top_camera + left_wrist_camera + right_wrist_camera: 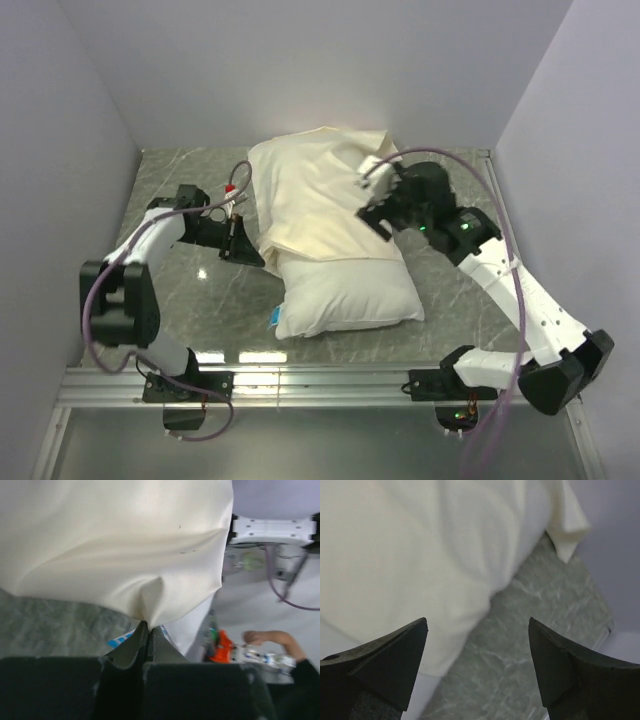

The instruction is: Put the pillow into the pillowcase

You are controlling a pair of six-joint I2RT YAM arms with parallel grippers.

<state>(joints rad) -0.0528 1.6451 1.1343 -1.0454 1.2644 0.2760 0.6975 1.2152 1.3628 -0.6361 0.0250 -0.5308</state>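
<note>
The plump white pillow (350, 295) lies mid-table, its far half covered by the wrinkled cream pillowcase (310, 195). My left gripper (254, 247) is at the left side and is shut on a pinch of the pillowcase's edge. In the left wrist view the pillowcase (125, 545) pulls into a fold at my left gripper (149, 628), with the pillow (192, 625) showing behind. My right gripper (373, 210) hovers open over the pillowcase's right side. In the right wrist view my right gripper (477, 625) holds nothing, with the pillowcase (420, 555) under the left finger and the pillow (427, 697) below it.
A blue label (275, 318) sticks out at the pillow's near left corner. Grey marble table (460, 290) is boxed in by pale walls on three sides, with a metal rail (320, 385) along the near edge. A person's hand (270, 639) shows beyond the table.
</note>
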